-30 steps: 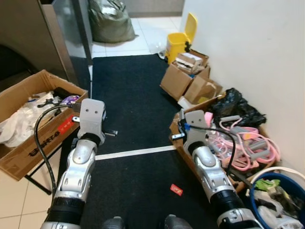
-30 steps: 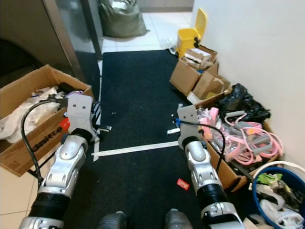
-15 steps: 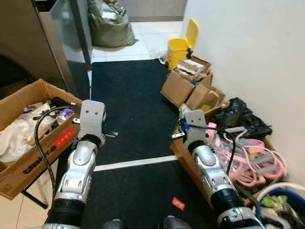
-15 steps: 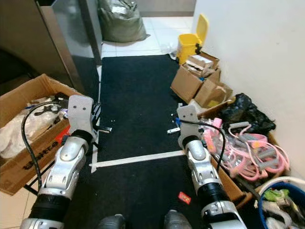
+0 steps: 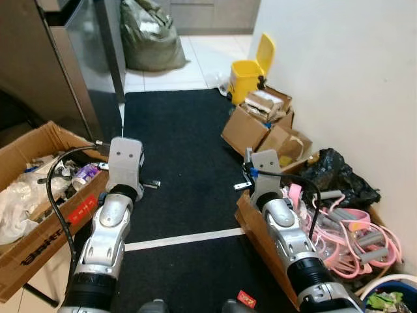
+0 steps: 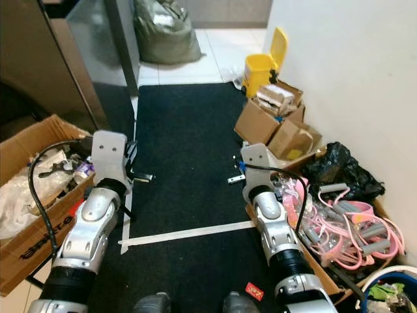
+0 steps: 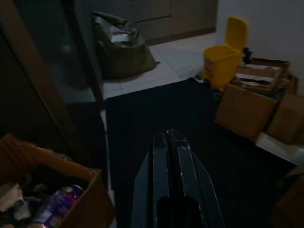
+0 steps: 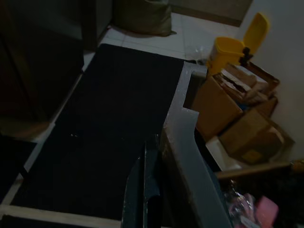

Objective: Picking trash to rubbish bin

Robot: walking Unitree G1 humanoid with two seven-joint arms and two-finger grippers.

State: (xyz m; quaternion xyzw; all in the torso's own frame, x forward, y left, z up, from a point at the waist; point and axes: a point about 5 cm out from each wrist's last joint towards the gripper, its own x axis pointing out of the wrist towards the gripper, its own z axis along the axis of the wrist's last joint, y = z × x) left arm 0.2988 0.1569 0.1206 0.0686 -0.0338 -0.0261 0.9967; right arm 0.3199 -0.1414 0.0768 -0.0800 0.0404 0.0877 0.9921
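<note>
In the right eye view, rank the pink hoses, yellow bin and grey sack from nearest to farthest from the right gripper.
1. Pink hoses, in the box on the right gripper's right.
2. Yellow bin, ahead by the right wall.
3. Grey sack, farthest, ahead on the tiles.

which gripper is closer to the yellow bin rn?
Right. The yellow bin stands ahead by the right-hand wall, past the cardboard boxes. The right gripper is on that side of the black mat; the left gripper is across the mat, by the big open box.
</note>
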